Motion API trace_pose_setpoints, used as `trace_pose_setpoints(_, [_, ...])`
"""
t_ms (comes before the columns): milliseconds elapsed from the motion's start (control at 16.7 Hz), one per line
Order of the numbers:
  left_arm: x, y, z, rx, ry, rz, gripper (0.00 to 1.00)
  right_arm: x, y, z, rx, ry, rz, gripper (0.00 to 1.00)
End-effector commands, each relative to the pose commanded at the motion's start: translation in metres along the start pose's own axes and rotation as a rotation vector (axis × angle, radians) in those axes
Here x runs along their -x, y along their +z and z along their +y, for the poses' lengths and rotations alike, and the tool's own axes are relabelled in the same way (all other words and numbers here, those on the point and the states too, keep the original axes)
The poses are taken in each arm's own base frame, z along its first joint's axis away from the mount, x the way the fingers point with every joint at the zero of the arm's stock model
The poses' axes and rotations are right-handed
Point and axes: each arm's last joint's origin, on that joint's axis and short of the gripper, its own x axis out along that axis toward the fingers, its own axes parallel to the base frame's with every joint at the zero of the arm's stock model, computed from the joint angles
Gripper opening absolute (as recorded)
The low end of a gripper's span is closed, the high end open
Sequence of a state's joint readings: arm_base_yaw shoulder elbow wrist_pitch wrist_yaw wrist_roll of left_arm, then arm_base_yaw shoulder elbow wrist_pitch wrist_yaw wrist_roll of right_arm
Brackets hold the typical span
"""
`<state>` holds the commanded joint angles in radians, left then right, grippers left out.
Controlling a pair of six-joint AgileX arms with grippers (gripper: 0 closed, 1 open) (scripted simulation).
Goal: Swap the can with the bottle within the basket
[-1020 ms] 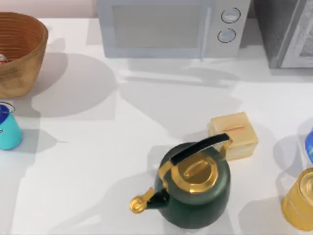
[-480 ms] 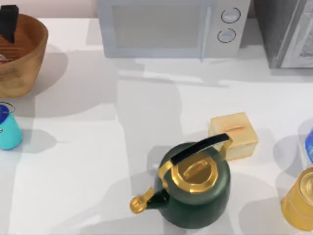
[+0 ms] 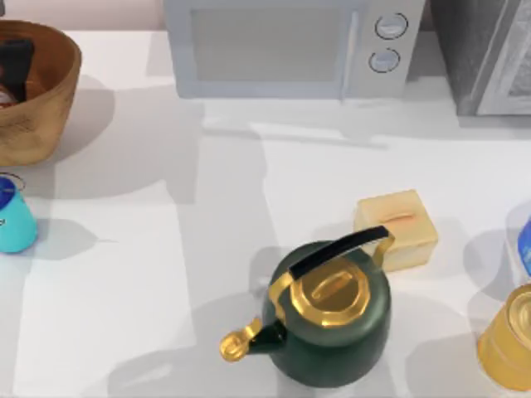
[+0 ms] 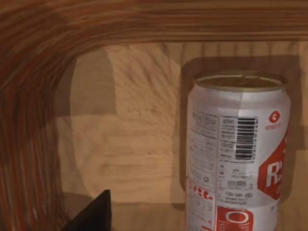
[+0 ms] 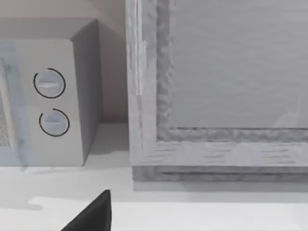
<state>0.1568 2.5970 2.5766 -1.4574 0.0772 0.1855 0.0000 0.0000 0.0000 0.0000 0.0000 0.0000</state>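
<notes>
Left claw (image 3: 17,60) has dropped into the basket (image 3: 50,99) at the bench's far-left corner since a second ago; reach for the can underway. Can't tell its opening; nothing held. Can (image 3: 12,217) stands inside the basket. Right arm parked.

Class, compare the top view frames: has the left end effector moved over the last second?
Yes. Absent a second ago, the left end effector has come down into the basket, nearer the can.
</notes>
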Motion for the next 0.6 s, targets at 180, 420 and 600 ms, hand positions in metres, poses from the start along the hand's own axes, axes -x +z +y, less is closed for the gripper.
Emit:
trace_pose_setpoints(180, [-0.002, 0.001, -0.003, -0.004, -0.001, 0.002, 1.00, 0.000, 0.000, 0.000, 0.000, 0.000, 0.000, 1.00])
trace_pose_setpoints(420, [-0.028, 0.002, -0.001, 0.000, 0.000, 0.000, 1.00, 0.000, 0.000, 0.000, 0.000, 0.000, 0.000, 1.00])
trace_pose_setpoints(600, [-0.055, 0.001, 0.000, 0.000, 0.000, 0.000, 1.00, 0.000, 0.000, 0.000, 0.000, 0.000, 0.000, 1.00])
